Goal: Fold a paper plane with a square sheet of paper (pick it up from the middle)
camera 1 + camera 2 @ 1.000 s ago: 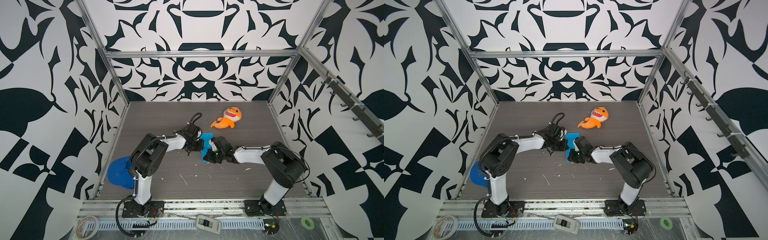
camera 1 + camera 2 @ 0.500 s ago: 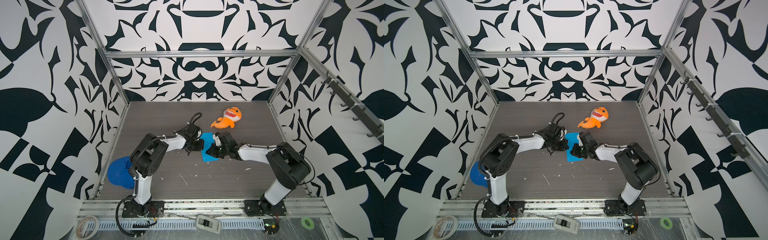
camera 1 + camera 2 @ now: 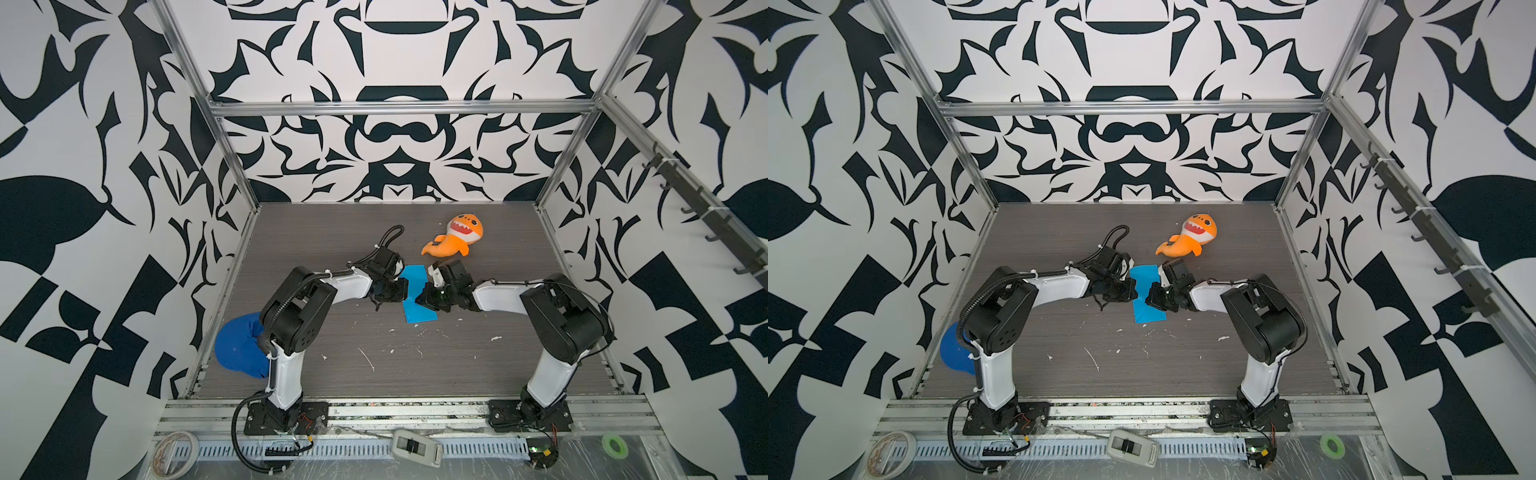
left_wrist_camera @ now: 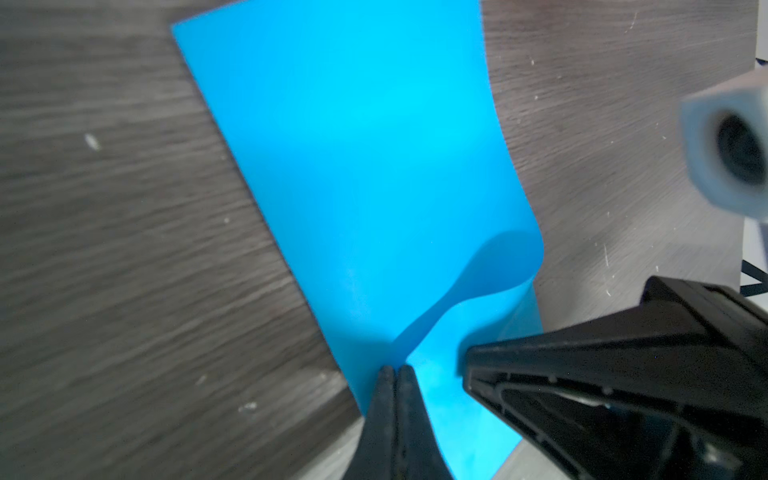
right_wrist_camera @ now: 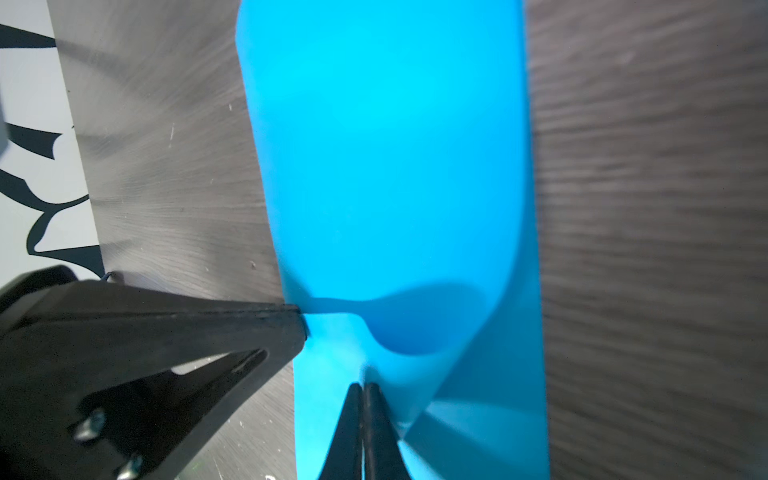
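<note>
Pinched paper (image 3: 417,280) edges behind fingers (image 4: 384,415)

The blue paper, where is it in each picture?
In a top view: the blue paper lies mid-table between the two arms, near the orange shark.
In a top view: same spot, between the arms.
Left wrist: it fills the middle of the picture.
Right wrist: it fills the middle too.
Shared landmark: the left pincer, shut on the paper's edge, shows in all four.
</note>
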You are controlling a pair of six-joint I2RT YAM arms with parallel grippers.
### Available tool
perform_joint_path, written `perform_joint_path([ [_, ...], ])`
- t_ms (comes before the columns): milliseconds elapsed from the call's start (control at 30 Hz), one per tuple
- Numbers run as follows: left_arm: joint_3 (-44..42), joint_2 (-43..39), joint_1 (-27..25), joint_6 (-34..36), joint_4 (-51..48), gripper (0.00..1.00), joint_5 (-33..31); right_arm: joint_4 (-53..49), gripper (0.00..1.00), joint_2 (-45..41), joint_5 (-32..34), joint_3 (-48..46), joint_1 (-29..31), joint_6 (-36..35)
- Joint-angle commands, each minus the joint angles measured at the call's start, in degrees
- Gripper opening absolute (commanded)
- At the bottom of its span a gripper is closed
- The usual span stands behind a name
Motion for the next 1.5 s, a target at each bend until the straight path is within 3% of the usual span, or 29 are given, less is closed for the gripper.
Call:
perform_joint_path([
  [0, -0.1, 2.3, 0.0, 0.3, -3.0, 0.04, -2.0, -0.7, 0.07, -0.8, 1.5, -1.2, -0.6, -0.7],
  [300, 1.9, 0.8, 0.1, 0.6, -4.9, 0.08, -2.2, 0.6, 0.07, 0.3, 1.6, -4.0, -1.3, 1.7],
  [500, 4.4, -6.2, 0.4, -2.7, -6.9, 0.31, -4.6, 0.1, 0.06, 1.3, 2.2, -5.0, -1.3, 2.9],
  [600, 0.3, -10.2, 0.4, -8.2, -4.2, 0.36, -4.9, 0.2, 0.06, 1.6, 2.5, -5.4, -1.3, 3.8],
  [700, -5.2, -13.5, -0.3, -13.6, 1.3, 0.36, -1.9, -0.1, 0.06, 2.1, 2.9, -5.4, -1.3, 4.5],
  [933, -12.4, -13.7, -3.5, -24.0, 11.2, 0.23, 5.1, -0.3, 0.06, 3.2, 3.3, -5.6, -1.3, 5.9],
  [1467, -10.0, -6.4, -5.3, -25.2, 4.0, 0.12, 4.1, -2.7, 0.05, 4.8, 4.6, -5.2, -1.3, 7.0],
])
